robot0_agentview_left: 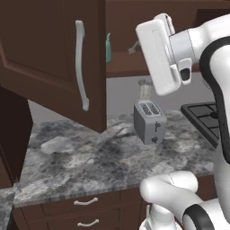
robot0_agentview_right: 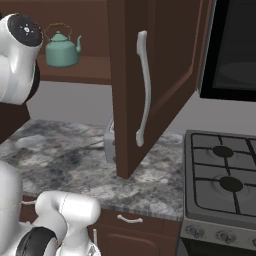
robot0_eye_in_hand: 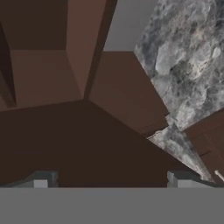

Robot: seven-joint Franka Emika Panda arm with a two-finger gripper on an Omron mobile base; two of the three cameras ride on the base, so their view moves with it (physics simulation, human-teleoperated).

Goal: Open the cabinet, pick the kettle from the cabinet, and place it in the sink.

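In the left base view, the white arm rises from the lower right of the frame and its hand reaches up to the upper right, near the open shelf. In the hand view, the gripper (robot0_eye_in_hand: 113, 180) shows two small light grey finger tips at the bottom of the frame, standing wide apart with nothing between them; they look onto dark brown wood panels, with grey marbled stone in the upper right.

At the bottom of both base views there are the lower drawers (robot0_agentview_left: 85, 211) with small curved silver pulls. Above them lies the grey marbled counter (robot0_agentview_left: 81, 161). A grey toaster (robot0_agentview_left: 149, 121) stands on the counter, right of center in the left base view. In the right base view, a gas stove (robot0_agentview_right: 225, 185) fills the lower right.

The cabinet (robot0_agentview_right: 150, 80) has its doors swung open. One door takes the upper left of the left base view, and the other takes the center of the right base view, each with a long silver bar handle (robot0_agentview_right: 143, 87).

Farther back, the kettle (robot0_agentview_right: 62, 48) stands upright on the cabinet shelf, in the upper left of the right base view. In the left base view, just a teal sliver shows beside the door edge.
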